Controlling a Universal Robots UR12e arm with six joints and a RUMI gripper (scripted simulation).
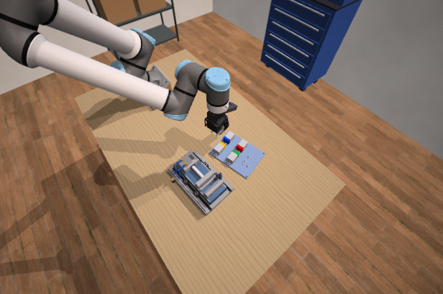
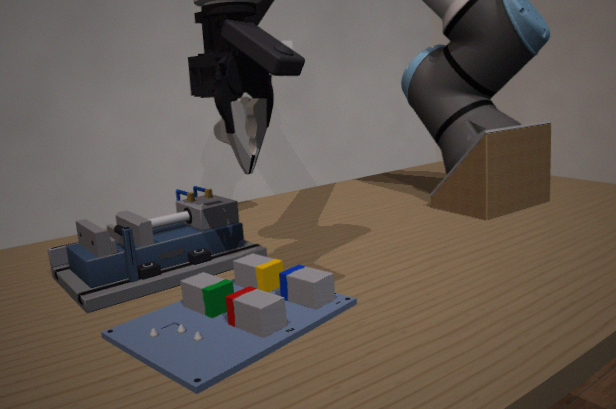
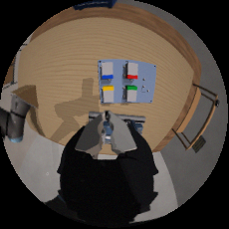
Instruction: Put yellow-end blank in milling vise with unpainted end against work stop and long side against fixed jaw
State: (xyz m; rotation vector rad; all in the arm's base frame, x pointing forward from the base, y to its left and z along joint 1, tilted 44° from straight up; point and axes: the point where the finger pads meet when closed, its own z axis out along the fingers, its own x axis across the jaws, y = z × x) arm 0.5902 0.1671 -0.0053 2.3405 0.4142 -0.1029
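In the top view the gripper [image 1: 217, 132] hangs just left of the frame's centre, pointing down, with its fingers pressed together on nothing; right below and to its right lies the light blue plate [image 1: 252, 163] with four grey blanks. The blank with the yellow end [image 1: 219, 147] sits at the plate's left corner, the blue-ended blank [image 1: 228, 137] just above it, the red-ended blank [image 1: 241, 145] and the green-ended blank [image 1: 233, 156] further right. The milling vise [image 1: 200, 180] lies lower left of the plate, apart from it, on the tan table top [image 1: 288, 192]. In the exterior view the gripper [image 2: 249, 167] hangs in the upper centre well above the table, its tips meeting in a point and gripping nothing. The vise [image 2: 150, 247] is at mid left, and the plate [image 2: 220, 357] is in the lower centre with the yellow-ended blank [image 2: 259, 271] in its far row, flat and untouched. In the wrist view the closed fingers fill the lower centre, and the plate [image 3: 149, 80] shows above them with the yellow-ended blank [image 3: 108, 93] at its lower left.
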